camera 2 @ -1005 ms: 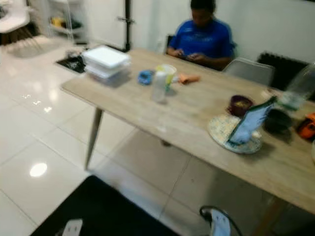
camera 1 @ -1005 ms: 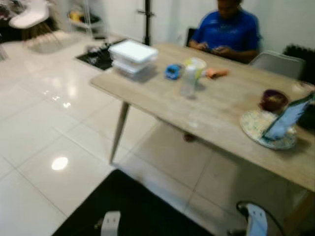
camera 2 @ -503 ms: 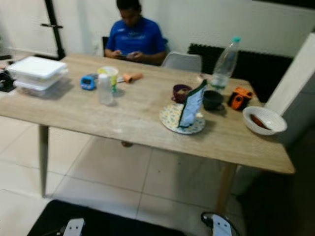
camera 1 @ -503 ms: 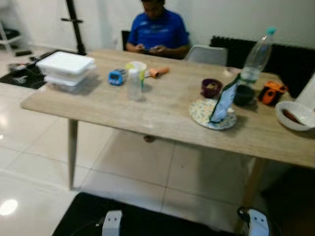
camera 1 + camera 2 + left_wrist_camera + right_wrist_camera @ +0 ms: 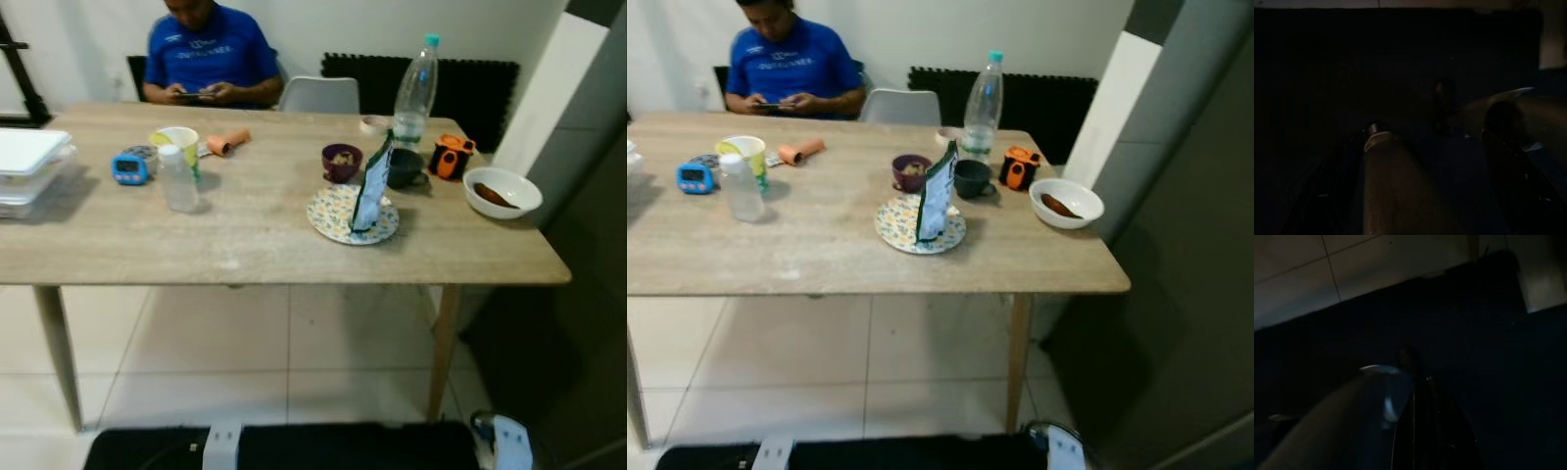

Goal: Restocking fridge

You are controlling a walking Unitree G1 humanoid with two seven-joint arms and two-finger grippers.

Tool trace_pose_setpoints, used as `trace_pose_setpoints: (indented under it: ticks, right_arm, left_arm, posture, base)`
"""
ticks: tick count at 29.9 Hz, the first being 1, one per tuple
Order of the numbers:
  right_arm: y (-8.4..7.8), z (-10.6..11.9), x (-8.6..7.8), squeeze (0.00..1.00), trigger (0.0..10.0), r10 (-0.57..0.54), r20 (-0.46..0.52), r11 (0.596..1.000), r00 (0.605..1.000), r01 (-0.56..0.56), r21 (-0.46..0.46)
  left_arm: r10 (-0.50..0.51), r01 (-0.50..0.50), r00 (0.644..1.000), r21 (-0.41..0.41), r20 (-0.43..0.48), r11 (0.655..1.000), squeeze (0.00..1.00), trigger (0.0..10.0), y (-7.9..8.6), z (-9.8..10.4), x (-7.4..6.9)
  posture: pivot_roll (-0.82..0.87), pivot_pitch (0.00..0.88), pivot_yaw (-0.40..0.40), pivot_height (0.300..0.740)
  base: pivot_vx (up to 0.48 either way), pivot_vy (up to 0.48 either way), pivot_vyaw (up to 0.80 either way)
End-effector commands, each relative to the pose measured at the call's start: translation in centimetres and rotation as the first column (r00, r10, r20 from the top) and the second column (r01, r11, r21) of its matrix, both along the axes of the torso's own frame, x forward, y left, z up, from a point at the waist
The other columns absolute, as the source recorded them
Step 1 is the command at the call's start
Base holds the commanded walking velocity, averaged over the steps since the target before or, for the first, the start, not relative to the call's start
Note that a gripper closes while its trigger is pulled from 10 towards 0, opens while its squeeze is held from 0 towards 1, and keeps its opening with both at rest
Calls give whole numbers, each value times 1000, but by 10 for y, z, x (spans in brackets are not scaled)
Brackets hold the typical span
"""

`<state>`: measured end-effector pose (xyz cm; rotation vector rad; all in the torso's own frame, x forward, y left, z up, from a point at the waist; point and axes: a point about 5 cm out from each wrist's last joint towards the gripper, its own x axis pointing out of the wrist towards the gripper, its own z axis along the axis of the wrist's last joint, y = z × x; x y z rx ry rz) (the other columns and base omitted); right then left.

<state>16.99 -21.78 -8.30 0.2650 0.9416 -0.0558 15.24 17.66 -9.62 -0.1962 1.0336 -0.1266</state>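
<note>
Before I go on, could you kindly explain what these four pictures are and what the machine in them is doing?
They come from a walking humanoid robot that restocks a fridge. The two bright pictures are its head camera's two eyes, looking down at a light wooden table. On it stand a tall clear plastic water bottle, a patterned round plate with an upright blue-green pouch on it, a small purple bowl, a dark mug, an orange and black gadget, a white bowl, a small clear bottle, a yellow cup and a blue timer. A person in a blue shirt sits behind. The two dark pictures are wrist cameras; both arms hang idle and nothing is seen held.
</note>
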Motion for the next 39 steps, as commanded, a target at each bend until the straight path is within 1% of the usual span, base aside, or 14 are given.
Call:
trace_pose_setpoints:
  ticks: [1, 4, 9, 11, 16, 25, 27, 32, 35, 37, 39]
  right_arm:
    - [-3, -1, -4, 0, 10000, 10, -15, 1000, 1000, -10, -15]
    - [-4, -1, -3, 0, 10000, 7, -7, 1000, 1000, -7, -20]
    - [-6, 0, -4, 0, 10000, -10, -4, 1000, 1000, 10, -24]
    - [-7, 0, -4, 0, 10000, -11, 3, 1000, 1000, 11, -23]
    - [-6, 1, -2, 0, 10000, -8, 7, 1000, 1000, 8, -22]
    - [-6, 1, -2, 0, 10000, -1, 10, 1000, 1000, 1, -22]
    - [-7, 1, -2, 0, 10000, 1, 10, 1000, 1000, -1, -22]
    - [-6, 1, -2, 0, 10000, 4, 9, 1000, 1000, -3, -22]
    - [-6, 0, -3, 0, 10000, 3, 7, 1000, 1000, -3, -22]
    - [-6, 0, -3, 0, 10000, 3, 7, 1000, 1000, -3, -20]
    - [-6, 1, -2, 0, 10000, 5, 10, 1000, 1000, -5, -19]
  left_arm:
    - [-11, 11, 1000, -2, 1, 1000, 0, 10000, -3, 0, 1]
    - [-13, 13, 1000, -3, 4, 1000, 0, 10000, -4, 0, 1]
    - [-19, 19, 1000, -4, 12, 1000, 0, 10000, -4, 1, 3]
    - [-34, 34, 999, -4, 12, 999, 0, 10000, -5, 1, 3]
    - [-2, 2, 1000, 13, 4, 1000, 0, 10000, -2, 0, 1]
    - [16, -16, 1000, 46, 9, 999, 0, 10000, 3, 0, -1]
    - [26, -26, 1000, 43, 12, 999, 0, 10000, 3, 0, -1]
    - [15, -15, 1000, 31, 5, 999, 0, 10000, 2, -1, -2]
    - [-14, 14, 1000, 28, 3, 1000, 0, 10000, 1, -1, -3]
    - [17, -17, 1000, 30, 0, 999, 0, 10000, 2, -1, -3]
    - [18, -18, 1000, 39, 3, 999, 0, 10000, 2, -1, -3]
  posture:
    - [-89, 56, -35, 740]
    - [-89, 56, -35, 740]
    - [-91, 56, -39, 740]
    - [-91, 56, -39, 740]
    - [-92, 51, -41, 740]
    - [-91, 46, -41, 740]
    - [-91, 46, -41, 740]
    - [-91, 46, -41, 740]
    - [-91, 46, -41, 740]
    - [-92, 47, -41, 740]
    - [-92, 48, -42, 740]
  base:
    - [0, 0, -775]
    - [0, 0, -775]
    - [0, 0, 0]
    - [0, -465, 0]
    - [0, -445, 0]
    - [0, 0, 0]
    - [0, 0, 0]
    - [0, 0, 0]
    - [0, -480, 0]
    - [0, -472, 0]
    - [0, -416, 0]
